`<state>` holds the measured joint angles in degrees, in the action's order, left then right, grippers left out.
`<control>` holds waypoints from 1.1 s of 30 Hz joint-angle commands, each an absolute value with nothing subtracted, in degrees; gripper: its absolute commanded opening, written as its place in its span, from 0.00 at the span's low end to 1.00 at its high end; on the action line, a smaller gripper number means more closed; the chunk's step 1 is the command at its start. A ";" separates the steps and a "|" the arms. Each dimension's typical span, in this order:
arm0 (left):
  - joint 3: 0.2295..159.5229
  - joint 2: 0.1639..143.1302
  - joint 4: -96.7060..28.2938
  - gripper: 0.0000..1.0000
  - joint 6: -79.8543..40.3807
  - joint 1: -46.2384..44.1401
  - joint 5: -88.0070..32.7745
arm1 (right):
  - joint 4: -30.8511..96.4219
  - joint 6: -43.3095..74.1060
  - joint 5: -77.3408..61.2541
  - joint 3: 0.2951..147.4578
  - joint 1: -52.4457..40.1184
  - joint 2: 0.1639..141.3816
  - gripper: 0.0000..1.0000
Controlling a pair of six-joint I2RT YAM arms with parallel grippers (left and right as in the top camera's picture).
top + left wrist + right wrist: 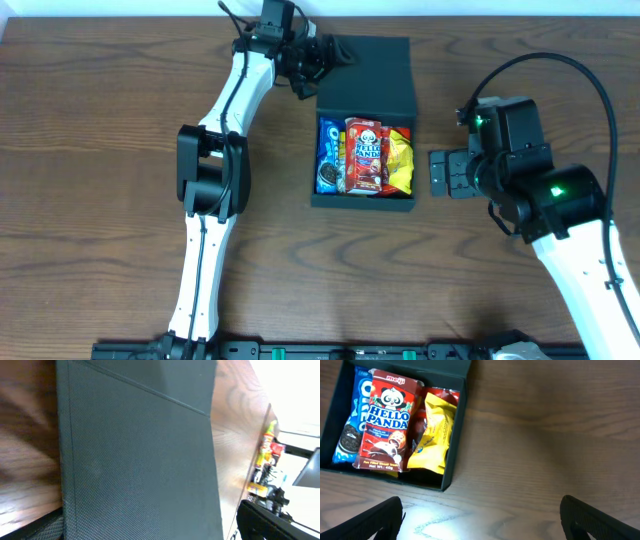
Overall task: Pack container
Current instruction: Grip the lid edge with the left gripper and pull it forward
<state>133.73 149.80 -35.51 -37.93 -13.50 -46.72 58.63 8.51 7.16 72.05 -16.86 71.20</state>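
The container (405,200) is a dark box in the middle of the table, with its flap lid (368,62) lying open at the back. Inside lie a blue cookie packet (328,155), a red Hello Panda packet (365,155) and a yellow-red packet (400,162). My left gripper (312,68) is at the lid's left edge. In the left wrist view the lid (140,450) fills the middle of the frame and lies between the wide-open fingers (265,520). My right gripper (440,172) stands open over bare wood just right of the box (454,440), holding nothing.
The brown wooden table (100,120) surrounds the box on all sides. Its far edge runs along the top of the overhead view. Colourful clutter (267,455) shows beyond the table edge in the left wrist view.
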 commanded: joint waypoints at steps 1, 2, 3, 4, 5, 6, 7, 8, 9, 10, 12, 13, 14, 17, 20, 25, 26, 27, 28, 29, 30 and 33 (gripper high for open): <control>133.51 150.67 -34.44 0.96 -38.39 -13.87 -50.19 | 58.48 8.03 7.53 72.31 -17.23 71.16 0.99; 133.51 150.67 -33.95 0.95 -38.37 -13.89 -51.00 | 58.48 8.03 7.53 72.31 -17.23 71.16 0.99; 133.51 150.67 -33.45 0.95 -38.37 -13.89 -51.44 | 58.48 8.03 7.53 72.31 -17.23 71.16 0.99; 133.51 150.67 -32.86 0.95 -38.33 -13.89 -52.01 | 58.48 8.03 7.53 72.31 -17.23 71.16 0.99; 133.51 150.67 -32.16 0.96 -38.11 -13.89 -52.69 | 58.48 8.03 7.53 72.31 -17.23 71.16 0.99; 133.51 150.67 -31.24 0.95 -37.95 -13.89 -53.60 | 58.48 8.03 7.53 72.31 -17.23 71.16 0.99; 133.51 150.67 -30.41 0.95 -37.65 -13.89 -54.24 | 58.48 8.03 7.53 72.31 -17.23 71.16 0.99; 133.51 150.67 -29.61 0.95 -37.32 -13.89 -55.02 | 58.48 8.03 7.53 72.31 -17.23 71.16 0.99; 133.51 150.67 -28.86 0.95 -37.21 -13.89 -55.64 | 58.48 8.03 7.53 72.31 -17.23 71.16 0.99; 133.51 150.67 -27.88 0.95 -36.75 -13.89 -56.60 | 58.48 8.05 7.55 72.31 -17.23 71.16 0.99; 133.51 150.67 -25.85 0.96 -35.68 -13.89 -58.70 | 58.48 8.03 7.55 72.31 -17.23 71.16 0.99; 133.51 150.67 -25.30 0.95 -35.48 -13.89 -59.31 | 58.48 8.03 7.57 72.31 -17.23 71.16 0.99; 133.53 150.67 -24.84 0.95 -35.40 -13.89 -60.07 | 58.48 8.03 7.60 72.31 -17.23 71.16 0.99; 133.53 150.65 -24.38 0.95 -33.78 -13.87 -62.33 | 58.50 8.05 8.47 72.31 -17.23 71.16 0.99; 133.56 150.61 -24.10 0.95 -30.46 -13.85 -65.65 | 58.50 8.08 9.23 72.31 -17.23 71.16 0.99; 133.58 150.10 -24.18 0.96 -26.11 -13.85 -68.69 | 58.50 8.05 9.23 72.31 -17.23 71.16 0.99; 133.58 149.93 -24.18 0.96 -25.85 -13.85 -68.69 | 58.50 8.05 9.23 72.31 -17.23 71.16 0.99; 133.60 149.77 -24.21 0.96 -25.61 -13.85 -68.66 | 58.48 8.05 9.23 72.31 -17.23 71.16 0.99; 133.60 149.45 -24.60 0.96 -25.19 -13.87 -68.64 | 58.50 8.05 9.26 72.31 -17.23 71.16 0.99; 133.60 149.12 -25.26 0.96 -24.08 -13.89 -68.47 | 58.50 8.05 9.26 72.31 -17.23 71.16 0.99; 133.60 148.75 -26.11 0.96 -22.55 -13.91 -68.40 | 58.48 8.05 9.26 72.31 -17.23 71.16 0.99; 133.60 146.93 -32.32 0.96 -18.17 -13.91 -63.55 | 58.48 8.05 9.26 72.31 -17.23 71.16 0.99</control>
<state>133.73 149.80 -29.10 -24.40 -13.61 -65.28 58.61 8.51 8.47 72.05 -16.86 71.20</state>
